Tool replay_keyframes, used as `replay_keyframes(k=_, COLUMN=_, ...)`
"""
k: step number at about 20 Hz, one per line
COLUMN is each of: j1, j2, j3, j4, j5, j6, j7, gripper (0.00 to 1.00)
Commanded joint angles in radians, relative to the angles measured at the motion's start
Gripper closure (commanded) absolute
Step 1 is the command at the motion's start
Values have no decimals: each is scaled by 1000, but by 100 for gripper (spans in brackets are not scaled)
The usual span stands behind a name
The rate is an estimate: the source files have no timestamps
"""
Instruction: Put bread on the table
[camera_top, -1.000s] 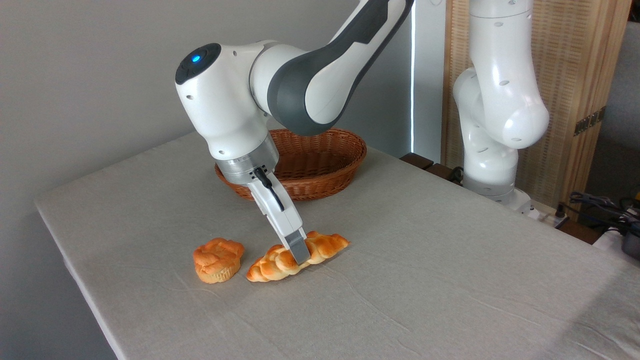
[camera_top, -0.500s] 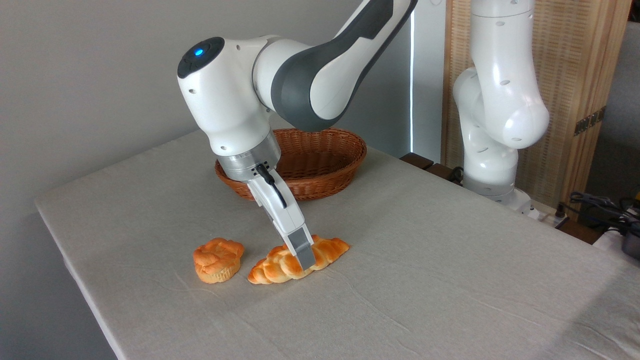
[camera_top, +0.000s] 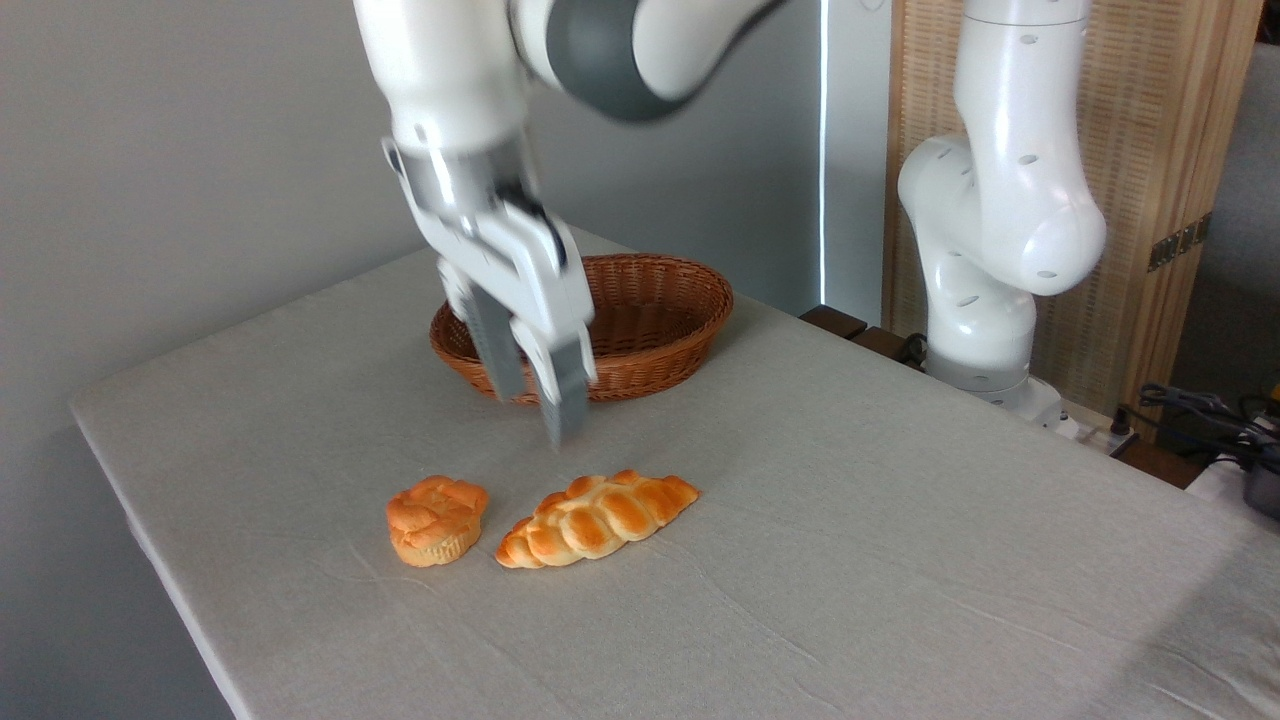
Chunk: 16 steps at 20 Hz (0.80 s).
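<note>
Golden-orange and glossy, the braided loaf of bread (camera_top: 597, 519) lies flat on the pale grey-beige cloth worktop (camera_top: 900, 560), just beside a small round orange bun (camera_top: 436, 519). The gripper (camera_top: 535, 405) hangs above it, empty, fingers parted. The loaf looks light, stiff and smooth-crusted; its middle seems best for pinching.

Plain grey wall (camera_top: 200, 150); wooden slatted screen (camera_top: 1160, 150) right.
</note>
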Motion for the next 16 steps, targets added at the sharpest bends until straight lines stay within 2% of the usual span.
replay_keyframes(k=1, j1=57, j2=34, j3=-58, j4=164, j5=-9, j6=-35, j7=-75, gripper=0)
replay_keyframes(k=4, j1=109, j2=69, j3=-110, j4=239, j5=-1, j6=-87, j7=-95, gripper=1)
replay_keyframes(k=6, j1=149, j2=94, j3=-142, j4=282, j5=2, j6=-125, j7=-148, gripper=9)
replay_keyframes(k=8, j1=151, j2=89, j3=-142, j4=288, j5=5, j6=-128, j7=-155, gripper=7)
replay_keyframes(k=9, j1=153, j2=89, j3=-141, j4=290, j5=6, j6=-131, j7=-155, gripper=0)
replay_keyframes(k=16, j1=176, j2=94, j3=-147, j4=294, j5=5, j6=-148, j7=-151, gripper=0)
